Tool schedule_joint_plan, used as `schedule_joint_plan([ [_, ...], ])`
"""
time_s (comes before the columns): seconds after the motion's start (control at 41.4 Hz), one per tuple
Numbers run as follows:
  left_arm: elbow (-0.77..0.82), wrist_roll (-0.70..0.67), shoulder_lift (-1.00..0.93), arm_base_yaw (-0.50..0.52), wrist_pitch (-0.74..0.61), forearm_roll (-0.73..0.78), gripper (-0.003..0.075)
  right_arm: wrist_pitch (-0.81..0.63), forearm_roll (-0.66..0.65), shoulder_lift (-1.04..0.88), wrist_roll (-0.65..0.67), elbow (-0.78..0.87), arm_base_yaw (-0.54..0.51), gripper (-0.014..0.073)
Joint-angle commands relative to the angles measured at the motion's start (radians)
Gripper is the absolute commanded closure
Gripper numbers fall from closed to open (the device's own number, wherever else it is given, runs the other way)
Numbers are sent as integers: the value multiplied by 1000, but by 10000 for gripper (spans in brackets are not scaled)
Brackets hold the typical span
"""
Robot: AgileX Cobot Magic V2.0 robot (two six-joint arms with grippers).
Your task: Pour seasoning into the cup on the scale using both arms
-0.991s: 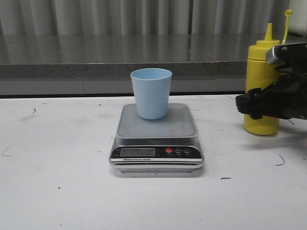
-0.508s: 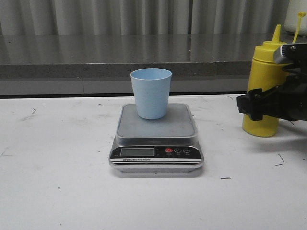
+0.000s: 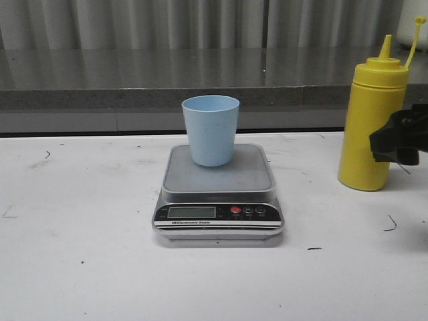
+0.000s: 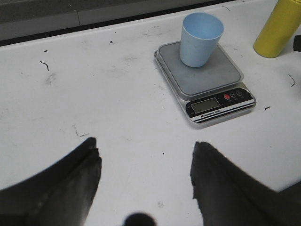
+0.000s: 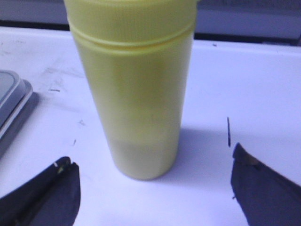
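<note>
Upright squeeze bottle (image 5: 134,89) stands just ahead of the spread, empty right end effector (image 5: 155,188), axis vertical; the left end effector (image 4: 146,183), also spread, is far off.

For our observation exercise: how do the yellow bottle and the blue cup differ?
The seasoning bottle is yellow, tall and nozzle-topped; the cup is light blue, shorter and open-mouthed. The cup stands on the scale; the bottle stands on the table. Both are upright, and no gripper touches them.

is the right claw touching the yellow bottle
Apart. The right wrist view shows the right claw open, bare table between each finger and the yellow squeeze bottle.
</note>
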Motion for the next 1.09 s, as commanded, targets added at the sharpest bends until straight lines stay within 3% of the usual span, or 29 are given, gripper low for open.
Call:
schedule_joint_plan([
  [0.0,-24,-3,2,2,-73,-9,301,205,-66,-146,115,-51,5,-69],
  [0.121,-24,-3,2,2,-73,-9,301,534,-136,-260,213,-103,46,-69],
  [0.218,-24,-3,2,2,-73,-9,301,771,-137,-336,215,-159,119,-69],
  [0.387,-24,-3,2,2,-73,-9,301,1179,-130,-414,145,-280,259,-69],
  [0.484,-24,-3,2,2,-73,-9,301,1324,-92,-456,94,-350,307,-69],
  [0.653,-24,-3,2,2,-73,-9,301,1375,15,-577,3,-383,315,-69],
  [1.064,-24,-3,2,2,-73,-9,301,1433,65,-936,-38,-382,315,-69],
])
